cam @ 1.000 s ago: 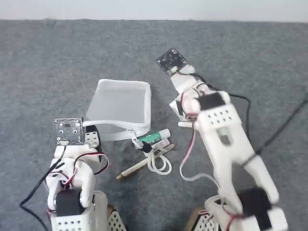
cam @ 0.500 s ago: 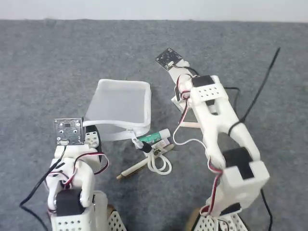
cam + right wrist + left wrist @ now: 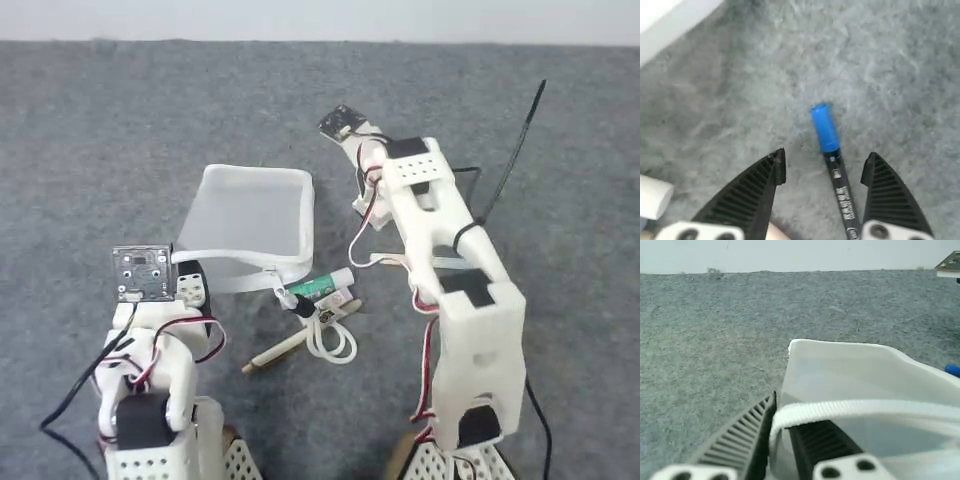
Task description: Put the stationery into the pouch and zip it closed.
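Two jaws of the right gripper [image 3: 825, 156] stand wide apart, holding nothing, and straddle a blue-capped pen [image 3: 824, 125]. The pen lies flat on the grey carpet [image 3: 120, 120], to the right of the pouch [image 3: 255, 215] in the upper middle of the high view. The left gripper [image 3: 782, 415] is clamped on the pouch's zipper edge [image 3: 850, 407] at centre left. A glue stick [image 3: 320, 284] and a pencil [image 3: 275, 353] lie just beside the pouch mouth. The pen looks light, stiff and smooth, so it is likely to roll. The best hold is probably across the barrel just behind the cap. The pouch looks soft and limp.
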